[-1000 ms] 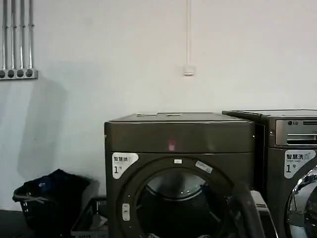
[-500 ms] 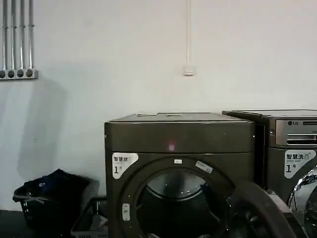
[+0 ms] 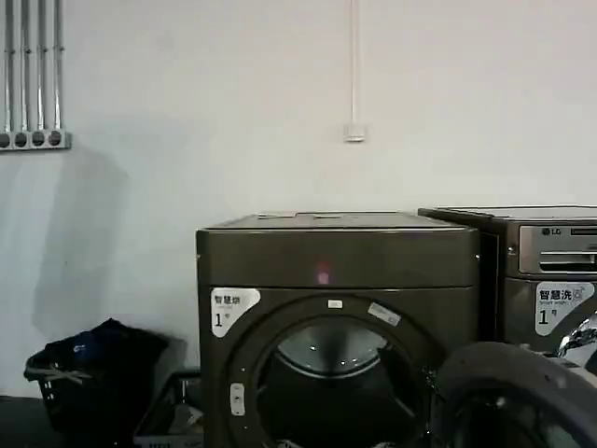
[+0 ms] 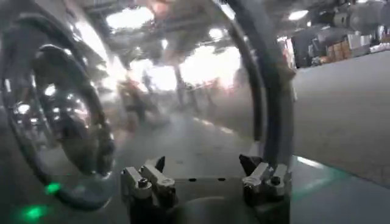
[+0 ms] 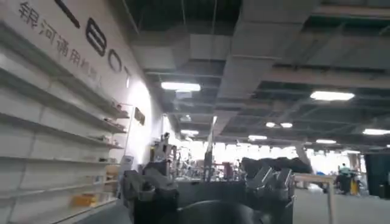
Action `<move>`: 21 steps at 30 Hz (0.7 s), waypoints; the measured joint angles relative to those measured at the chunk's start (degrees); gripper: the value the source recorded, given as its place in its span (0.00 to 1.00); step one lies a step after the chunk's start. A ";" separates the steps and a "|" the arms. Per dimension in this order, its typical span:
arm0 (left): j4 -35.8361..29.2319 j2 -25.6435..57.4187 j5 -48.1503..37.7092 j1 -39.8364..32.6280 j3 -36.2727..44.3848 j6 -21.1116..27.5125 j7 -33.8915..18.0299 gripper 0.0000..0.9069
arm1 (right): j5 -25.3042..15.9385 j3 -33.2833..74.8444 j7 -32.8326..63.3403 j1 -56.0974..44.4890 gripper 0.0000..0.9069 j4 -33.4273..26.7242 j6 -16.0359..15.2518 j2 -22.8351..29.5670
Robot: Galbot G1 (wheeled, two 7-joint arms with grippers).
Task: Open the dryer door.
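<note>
The dryer (image 3: pixel 336 257) is a dark bronze-grey box with a small red light and a white "1" sticker. Its round drum opening (image 3: pixel 331 383) is uncovered. The dryer door (image 3: pixel 513 397) hangs swung out to the right of the opening, its dark back turned toward me. In the left wrist view my left gripper (image 4: pixel 204 175) is open with nothing between its fingers, and the door's shiny curved face (image 4: pixel 58 115) and dark rim (image 4: pixel 268 91) lie just beyond it. My right gripper (image 5: pixel 207 182) is open and empty, pointing up toward a ceiling.
An LG-marked machine (image 3: pixel 550 252) stands right beside the dryer, just behind the swung-out door. A dark laundry basket (image 3: pixel 93 373) and a low tray (image 3: pixel 173 411) sit on the floor to the left, against the white wall.
The dryer door has swung further out to the right, from nearly edge-on at the opening's right side to showing its round back.
</note>
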 joint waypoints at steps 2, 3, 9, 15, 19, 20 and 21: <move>0.76 -1.24 0.12 -0.09 0.01 -0.02 0.01 1.00 | 0.00 0.04 -0.02 -0.07 1.00 0.00 0.00 -0.04; 1.10 -1.77 0.16 -0.21 0.03 -0.02 0.01 1.00 | 0.00 0.04 -0.03 -0.07 1.00 0.00 0.00 -0.08; 2.90 -5.08 0.59 -0.31 0.46 -0.05 0.01 1.00 | -0.24 0.25 -0.24 0.07 1.00 -0.58 0.12 -0.69; 2.36 -4.85 1.49 0.56 0.56 -0.08 -0.42 1.00 | -3.04 1.06 -2.51 0.18 1.00 -2.63 1.15 -1.52; 0.20 -3.00 1.32 1.63 0.51 -0.17 -2.55 1.00 | -4.01 1.09 -2.92 0.60 1.00 -3.52 1.09 -1.84; -0.75 -2.19 1.46 1.89 0.41 -0.05 -3.10 1.00 | -4.13 1.09 -2.91 0.72 1.00 -3.52 0.96 -1.99; -1.71 -1.34 1.63 2.11 0.32 0.21 -3.68 1.00 | -4.16 1.09 -2.89 0.74 1.00 -3.55 0.91 -2.07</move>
